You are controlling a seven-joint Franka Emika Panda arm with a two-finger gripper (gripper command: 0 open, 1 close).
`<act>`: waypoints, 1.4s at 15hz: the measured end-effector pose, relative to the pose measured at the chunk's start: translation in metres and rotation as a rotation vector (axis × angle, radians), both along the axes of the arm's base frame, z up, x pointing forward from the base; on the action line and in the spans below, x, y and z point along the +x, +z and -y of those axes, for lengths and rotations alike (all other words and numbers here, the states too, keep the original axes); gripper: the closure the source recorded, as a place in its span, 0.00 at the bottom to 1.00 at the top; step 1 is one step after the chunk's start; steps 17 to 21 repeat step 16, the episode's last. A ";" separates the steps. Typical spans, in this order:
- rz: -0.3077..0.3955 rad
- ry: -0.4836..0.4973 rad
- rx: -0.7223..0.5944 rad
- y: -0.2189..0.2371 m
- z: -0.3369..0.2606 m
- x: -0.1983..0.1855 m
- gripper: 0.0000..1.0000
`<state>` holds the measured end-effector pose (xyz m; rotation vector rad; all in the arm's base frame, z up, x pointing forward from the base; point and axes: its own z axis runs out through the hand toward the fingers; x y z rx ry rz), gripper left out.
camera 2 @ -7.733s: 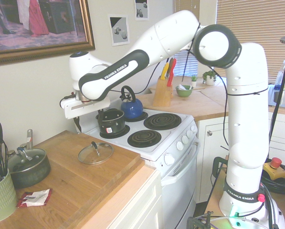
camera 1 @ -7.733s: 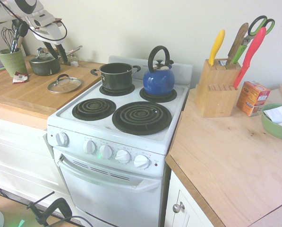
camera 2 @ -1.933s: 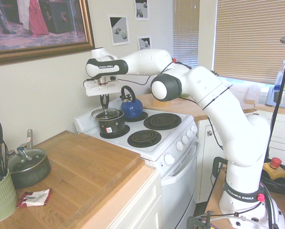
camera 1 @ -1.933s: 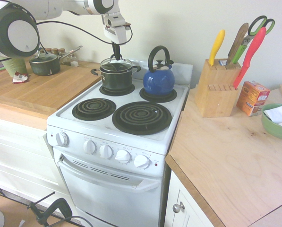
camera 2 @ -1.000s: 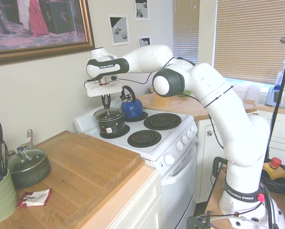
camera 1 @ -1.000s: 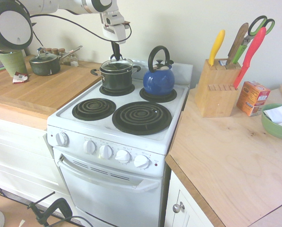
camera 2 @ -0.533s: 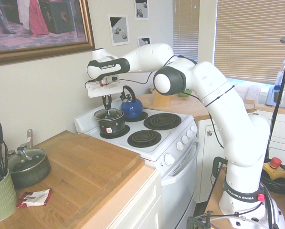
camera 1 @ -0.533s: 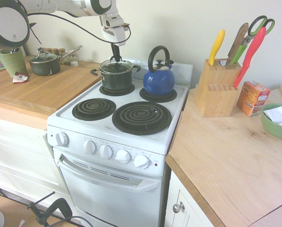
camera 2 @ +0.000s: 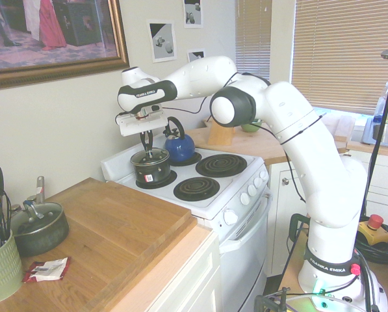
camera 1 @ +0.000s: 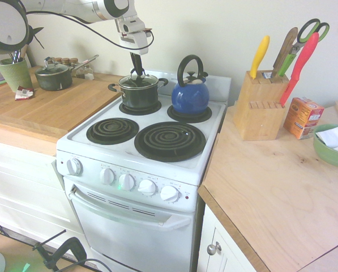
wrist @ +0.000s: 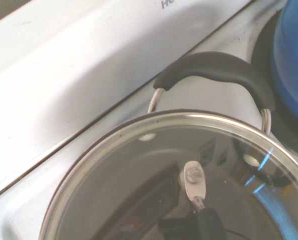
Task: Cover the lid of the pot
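White stove (camera 1: 129,164): four coil burners, five front knobs. Wooden surface (camera 1: 44,107) at left; another at right carries a knife block (camera 1: 258,105) and orange box (camera 1: 302,117), print unreadable. Far-left burner: pot (camera 1: 138,93) with lid (camera 1: 138,81) on it, tool (camera 1: 137,71) closed on lid handle. Blue kettle (camera 1: 189,96) beside. Arm lettering: "FRANKA EMIKA". Framed painting (camera 2: 51,36), window blinds (camera 2: 343,52) behind.

The first exterior view looks down from in front of the white stove (camera 1: 140,153), a little to its right, toward the back wall; the second exterior view stands farther off over the wooden counter (camera 2: 109,240), looking along it; both share the stove and blue kettle (camera 1: 189,96); the wrist view looks steeply down, very close, at the lid (wrist: 153,175).
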<state>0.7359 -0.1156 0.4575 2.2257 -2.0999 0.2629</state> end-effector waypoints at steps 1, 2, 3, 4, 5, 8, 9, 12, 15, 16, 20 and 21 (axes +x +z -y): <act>0.002 0.000 0.000 0.000 0.000 0.000 1.00; 0.004 0.001 0.000 0.000 0.000 -0.001 0.00; 0.005 0.000 0.000 0.000 0.000 -0.001 0.00; 0.005 0.000 0.000 0.000 0.001 -0.001 0.00; 0.005 0.000 0.001 0.000 0.001 -0.001 0.00; 0.005 -0.001 0.001 0.000 0.001 -0.002 0.00; 0.003 -0.001 0.001 0.000 0.001 -0.003 0.00; -0.004 -0.005 0.004 0.002 0.002 -0.008 0.00; 0.009 -0.005 0.010 0.021 0.000 -0.019 0.00; 0.025 0.001 0.012 0.037 -0.003 -0.025 0.00; 0.025 0.001 0.012 0.037 -0.003 -0.025 0.00; 0.025 0.001 0.012 0.037 -0.003 -0.025 0.00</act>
